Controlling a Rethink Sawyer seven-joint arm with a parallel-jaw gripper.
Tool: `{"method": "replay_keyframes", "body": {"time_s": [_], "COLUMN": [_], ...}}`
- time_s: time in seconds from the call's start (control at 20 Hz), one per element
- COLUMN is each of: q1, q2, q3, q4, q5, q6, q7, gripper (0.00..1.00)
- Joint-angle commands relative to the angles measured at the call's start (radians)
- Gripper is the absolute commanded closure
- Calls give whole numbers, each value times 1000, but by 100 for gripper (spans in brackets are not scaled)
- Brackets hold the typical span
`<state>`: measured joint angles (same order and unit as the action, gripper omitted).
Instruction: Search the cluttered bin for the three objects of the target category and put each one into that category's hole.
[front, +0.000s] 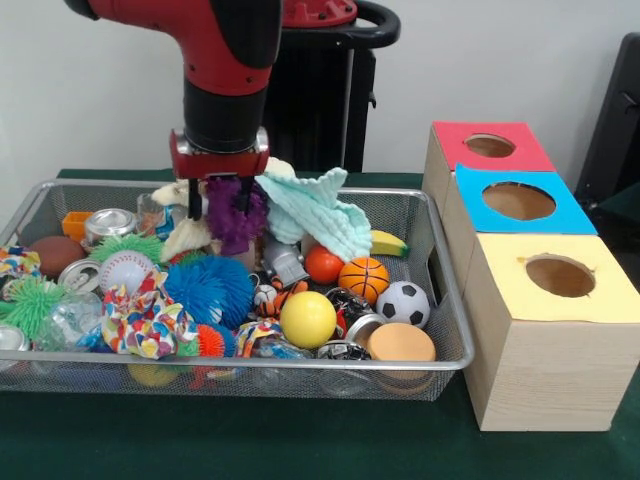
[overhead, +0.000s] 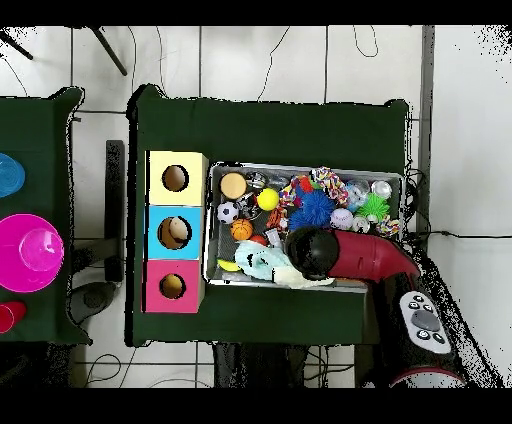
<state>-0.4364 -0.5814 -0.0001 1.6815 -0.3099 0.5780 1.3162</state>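
A round tan disc (front: 401, 343) and a yellow ball (front: 308, 319) lie against the front rim of the bin (front: 452, 362), a wire basket crowded with toys on the green table (front: 300, 440); behind them sit a small football (front: 404, 302), a miniature basketball (front: 364, 278), a blue spiky ball (front: 210, 289) and a knotted patterned cloth (front: 150, 318). Farther back, the gripper (front: 219, 203) hangs low over the heap with its fingers open around a purple tuft (front: 236, 217) of soft, stringy material, a pale green cloth (front: 320, 212) draped just beside it. The tuft looks light and limp, likely to sag and snag on neighbours, so a pinch through its bunched middle seems safest. To the side of the basket stand three wooden boxes; the hole (front: 490, 146) with the red face is the farthest, beyond the blue hole (front: 519, 201) and the yellow hole (front: 560, 276).
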Motion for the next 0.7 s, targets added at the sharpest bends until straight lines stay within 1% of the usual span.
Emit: {"method": "replay_keyframes", "body": {"time_s": [0.05,0.2,0.3,0.35,0.45,0.55,0.7], "q1": [-86,-87,-99,-94,-98,-108,-120], "q2": [29,30,26,22,26,21,4], "q3": [158,156,165,155,150,172,204], "q4": [56,35,26,4,-21,-33,-39], "q5": [-41,-47,-63,-86,-114,-142,-174], "q6": [-137,-137,-186,-214,-219,-232,-251], "q7": [-6,6,6,1,-23,-57,-80], "gripper": [0,0,0,0,0,0,0]}}
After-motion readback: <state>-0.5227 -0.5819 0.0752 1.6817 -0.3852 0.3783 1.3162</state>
